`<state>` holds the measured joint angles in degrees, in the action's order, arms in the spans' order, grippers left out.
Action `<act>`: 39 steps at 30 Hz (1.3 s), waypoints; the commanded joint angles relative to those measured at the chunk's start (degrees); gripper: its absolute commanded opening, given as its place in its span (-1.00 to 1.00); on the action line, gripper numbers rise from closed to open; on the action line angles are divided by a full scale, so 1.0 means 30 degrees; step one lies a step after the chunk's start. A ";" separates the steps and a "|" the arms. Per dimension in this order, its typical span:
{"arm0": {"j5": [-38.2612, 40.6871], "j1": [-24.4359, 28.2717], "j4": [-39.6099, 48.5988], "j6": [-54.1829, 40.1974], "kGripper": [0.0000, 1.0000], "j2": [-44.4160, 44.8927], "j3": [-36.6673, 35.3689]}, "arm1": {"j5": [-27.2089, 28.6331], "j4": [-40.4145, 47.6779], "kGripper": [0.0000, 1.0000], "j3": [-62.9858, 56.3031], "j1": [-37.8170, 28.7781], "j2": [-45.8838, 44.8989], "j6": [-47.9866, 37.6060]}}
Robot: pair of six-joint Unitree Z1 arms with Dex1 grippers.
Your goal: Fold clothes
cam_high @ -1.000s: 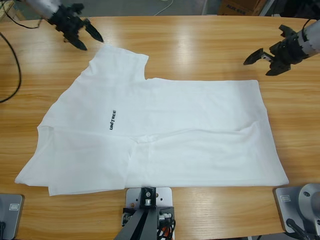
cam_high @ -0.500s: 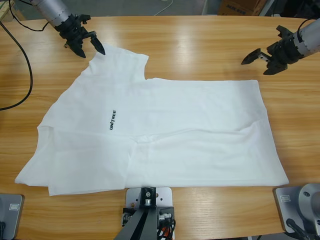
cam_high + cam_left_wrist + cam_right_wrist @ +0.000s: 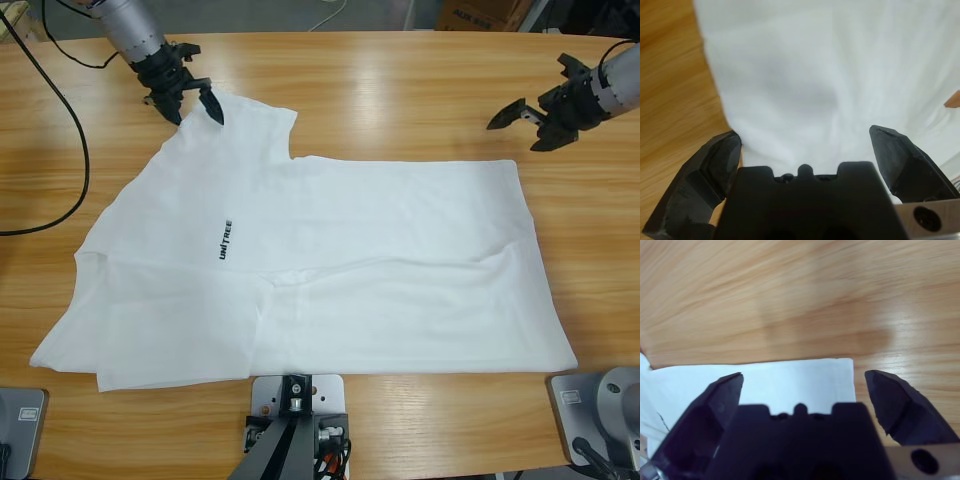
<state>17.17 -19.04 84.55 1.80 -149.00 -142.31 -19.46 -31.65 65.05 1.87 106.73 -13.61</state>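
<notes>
So the left gripper (image 3: 195, 101) has slid in over the T-shirt (image 3: 330, 260) sleeve on the table (image 3: 400, 90), jaws apart; right gripper (image 3: 528, 116) hangs open near the hem corner; looks grab-ready.

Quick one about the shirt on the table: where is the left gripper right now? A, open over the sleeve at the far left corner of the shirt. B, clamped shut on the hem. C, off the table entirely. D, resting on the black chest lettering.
A: the left gripper has its jaws spread over the sleeve edge of the white T-shirt, and the left wrist view shows white cloth between the open jaws.
</notes>
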 commanded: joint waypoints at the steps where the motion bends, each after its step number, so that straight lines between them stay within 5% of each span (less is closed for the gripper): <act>1: -0.0155 0.0219 0.0750 0.0254 0.64 -0.1508 -0.0258 | -0.0250 0.0325 0.99 -0.0759 0.0313 0.0663 0.0230; 5: -0.0155 0.0296 0.0908 0.0131 0.42 -0.1409 -0.0258 | -0.0250 0.0325 0.99 -0.0794 0.0360 0.0587 0.0230; 8: -0.0108 0.0436 0.0966 -0.0039 -0.02 -0.1397 -0.0258 | -0.0250 0.0325 0.99 -0.0823 0.0378 0.0575 0.0230; 12: -0.0214 0.0430 0.1113 -0.0016 -0.04 -0.1426 -0.0258 | -0.0250 0.0325 0.99 -0.0905 0.0425 0.0575 0.0230; 15: -0.0214 0.0448 0.1131 -0.0262 -0.94 -0.1538 -0.0246 | -0.0315 0.0454 0.95 -0.1016 0.0536 0.0663 0.0230; 16: -0.0255 0.0413 0.1172 -0.0420 -1.00 -0.1596 -0.0205 | -0.0356 0.0513 0.95 -0.1098 0.0571 0.0646 0.0230; 21: -0.0636 0.0255 0.1306 -0.0514 -1.00 -0.1713 -0.0200 | -0.0573 0.0812 0.95 -0.1755 0.1058 0.0458 0.0230; 26: -0.1151 0.0032 0.1347 -0.0848 -1.00 -0.1661 -0.0205 | -0.1141 0.1269 0.16 -0.2276 0.1778 0.0400 0.0417; 27: -0.1151 -0.0021 0.1330 -0.0865 -1.00 -0.1649 -0.0241 | -0.1528 0.1357 0.12 -0.2329 0.1989 0.0376 0.0593; 39: -0.1151 -0.0214 0.1347 -0.0865 -1.00 -0.1625 -0.0258 | -0.3268 0.2651 0.12 -0.3302 0.3302 0.1384 0.0610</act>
<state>14.24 -19.19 86.19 -0.13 -150.09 -143.15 -27.68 -25.46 57.56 11.04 106.83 -12.45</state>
